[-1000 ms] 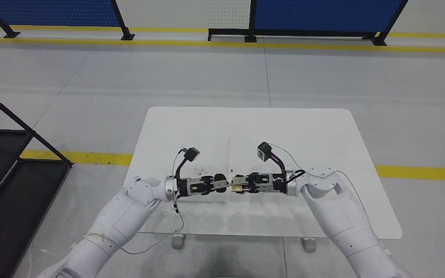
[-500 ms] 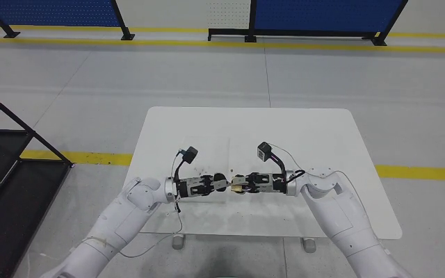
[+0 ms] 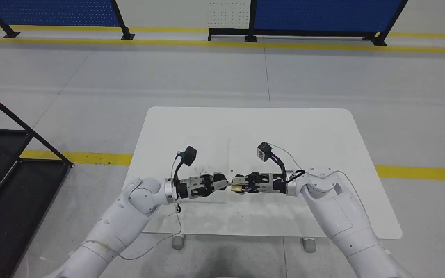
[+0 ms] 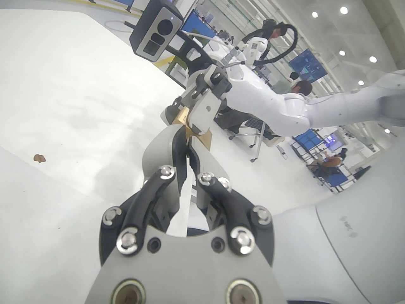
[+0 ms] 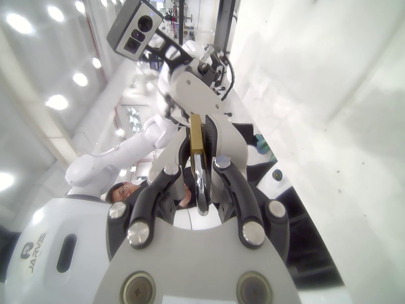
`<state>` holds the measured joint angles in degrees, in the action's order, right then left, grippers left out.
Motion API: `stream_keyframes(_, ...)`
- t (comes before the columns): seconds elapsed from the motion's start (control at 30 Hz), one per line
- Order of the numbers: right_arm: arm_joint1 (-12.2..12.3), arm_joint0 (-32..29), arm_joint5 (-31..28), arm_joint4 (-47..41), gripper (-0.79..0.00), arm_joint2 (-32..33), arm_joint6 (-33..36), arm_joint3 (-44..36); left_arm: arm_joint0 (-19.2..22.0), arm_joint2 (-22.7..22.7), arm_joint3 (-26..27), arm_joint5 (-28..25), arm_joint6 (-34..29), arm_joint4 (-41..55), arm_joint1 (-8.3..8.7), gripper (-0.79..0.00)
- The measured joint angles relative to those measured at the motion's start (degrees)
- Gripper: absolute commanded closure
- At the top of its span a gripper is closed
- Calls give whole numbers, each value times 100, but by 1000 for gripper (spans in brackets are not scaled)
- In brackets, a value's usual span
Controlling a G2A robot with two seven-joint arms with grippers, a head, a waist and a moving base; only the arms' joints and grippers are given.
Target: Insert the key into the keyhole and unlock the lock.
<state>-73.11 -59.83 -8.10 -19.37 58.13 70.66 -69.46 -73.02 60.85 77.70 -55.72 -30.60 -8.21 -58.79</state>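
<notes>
Both arms meet tip to tip over the near middle of the white table (image 3: pixel 313 139), lifted off its surface, so lock and key can be lined up in the air, with nothing under them to push against. The right gripper (image 5: pixel 198 121) comes in from the right with its fingers clamped flat on the two broad faces of the brass lock (image 5: pixel 196 139). The silver shackle (image 5: pixel 201 188) points back toward the wrist. That grip looks chosen to leave the keyhole end of the lock bare and facing the other arm. The left gripper (image 4: pixel 188 135) comes in from the left, its fingers drawn almost together with only a narrow slit between the black pads. A thin pale sliver sits edge-on in that slit, and I take it to be the key (image 4: pixel 189 143), pinched by its flat head so the blade can lead. The left fingertips are right up against the bare end of the lock, touching it or nearly so. The keyhole itself is hidden behind the fingers, so I cannot tell whether the blade is already inside it, partly in, or just resting at the mouth. The only receptacle here is that keyhole. Nothing shows the shackle sprung, so I judge the lock not yet opened and the work to be at the seating or turning step. A small brown crumb (image 4: pixel 39 158) lies on the table near the middle, apart from both arms.
</notes>
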Motion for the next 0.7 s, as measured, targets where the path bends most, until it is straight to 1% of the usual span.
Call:
stream_keyframes(0.47,0,0,0,0,0,0,0,0,-192,173,168,-140,1088,-1418,-55,0)
stream_keyframes(0.7,0,0,0,0,0,0,0,0,-265,218,232,-132,1505,-1997,-82,0)
